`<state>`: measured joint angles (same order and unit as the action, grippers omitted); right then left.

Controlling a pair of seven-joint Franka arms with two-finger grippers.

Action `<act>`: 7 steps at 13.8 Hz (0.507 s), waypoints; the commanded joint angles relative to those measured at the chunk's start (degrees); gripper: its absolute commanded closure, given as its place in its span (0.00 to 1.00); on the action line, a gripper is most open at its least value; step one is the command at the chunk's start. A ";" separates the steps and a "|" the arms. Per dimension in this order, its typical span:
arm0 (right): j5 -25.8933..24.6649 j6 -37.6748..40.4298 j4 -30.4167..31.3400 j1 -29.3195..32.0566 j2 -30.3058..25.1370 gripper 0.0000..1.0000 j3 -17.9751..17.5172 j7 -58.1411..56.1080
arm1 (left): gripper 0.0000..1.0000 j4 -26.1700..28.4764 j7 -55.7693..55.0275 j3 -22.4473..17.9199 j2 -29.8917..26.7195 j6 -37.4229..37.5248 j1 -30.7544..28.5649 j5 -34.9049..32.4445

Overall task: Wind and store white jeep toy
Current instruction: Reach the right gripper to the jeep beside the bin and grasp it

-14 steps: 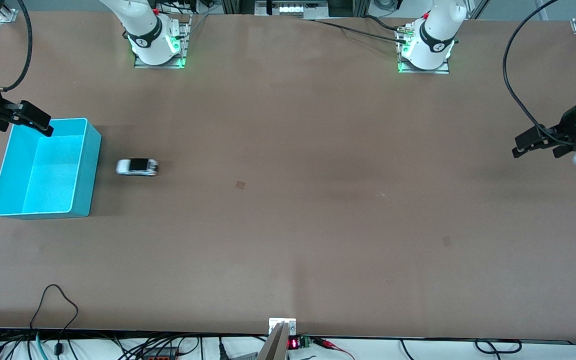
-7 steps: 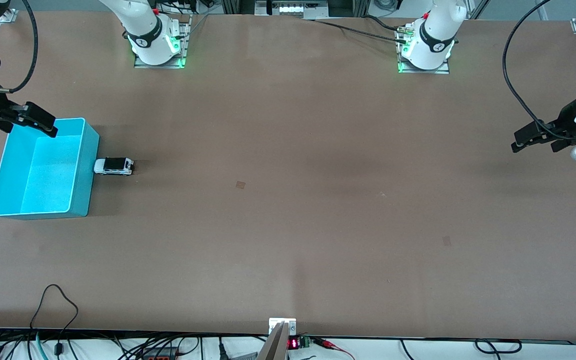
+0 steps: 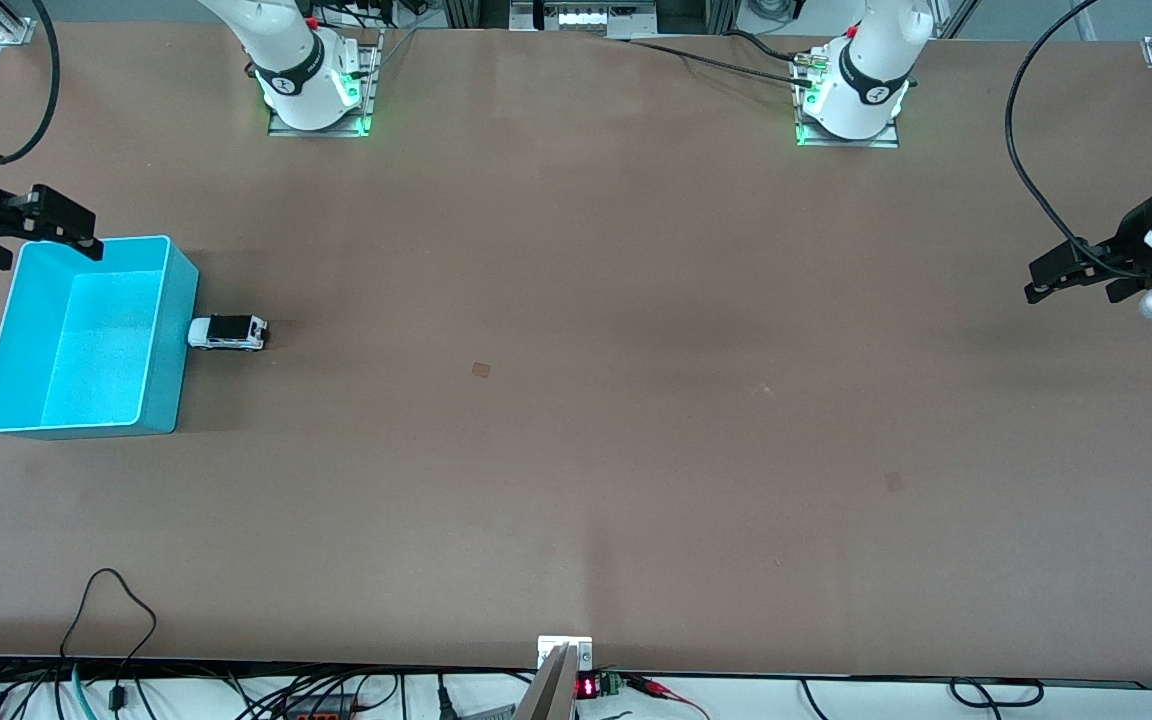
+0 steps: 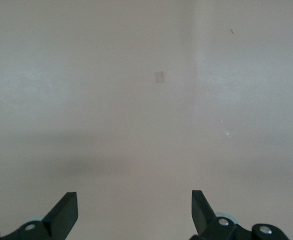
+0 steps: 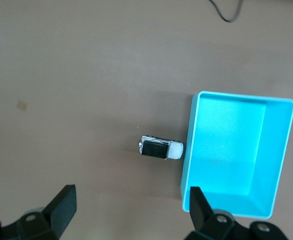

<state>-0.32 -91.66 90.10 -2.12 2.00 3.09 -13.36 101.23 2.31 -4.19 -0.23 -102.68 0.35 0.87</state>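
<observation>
The white jeep toy (image 3: 227,332) stands on the table with its nose against the outer wall of the cyan bin (image 3: 168,345), on the side toward the left arm's end. It also shows in the right wrist view (image 5: 160,148), touching the bin (image 5: 186,165). The bin is empty. My right gripper (image 3: 64,222) is open and empty in the air, over the bin's corner toward the robots' bases. My left gripper (image 3: 1054,278) is open and empty in the air at the left arm's end of the table, and its wrist view shows only bare table (image 4: 136,125).
A black cable loop (image 3: 106,600) lies at the table edge nearest the front camera. A small mount (image 3: 564,650) sits at the middle of that edge. Both arm bases (image 3: 316,90) stand along the edge by the robots.
The jeep rolled along the table to the cyan bin and stopped against its wall, nudging the bin slightly. My right gripper turned a little over the bin's corner. My left gripper barely shifted.
</observation>
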 commanded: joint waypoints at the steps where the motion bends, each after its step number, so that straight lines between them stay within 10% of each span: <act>1: 0.84 0.95 -0.02 0.89 1.07 0.00 -0.10 -13.57 | 0.00 -0.42 0.24 0.23 -0.83 2.40 0.27 -1.49; 7: 0.41 8.78 0.16 2.74 8.36 0.00 -0.10 -39.67 | 0.00 -2.00 0.15 0.50 -0.65 4.77 0.80 -1.58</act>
<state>-0.31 -83.95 90.90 -0.27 7.99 3.31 -44.97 100.50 2.34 -3.87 -0.39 -99.91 0.66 0.48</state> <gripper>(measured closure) 0.000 0.000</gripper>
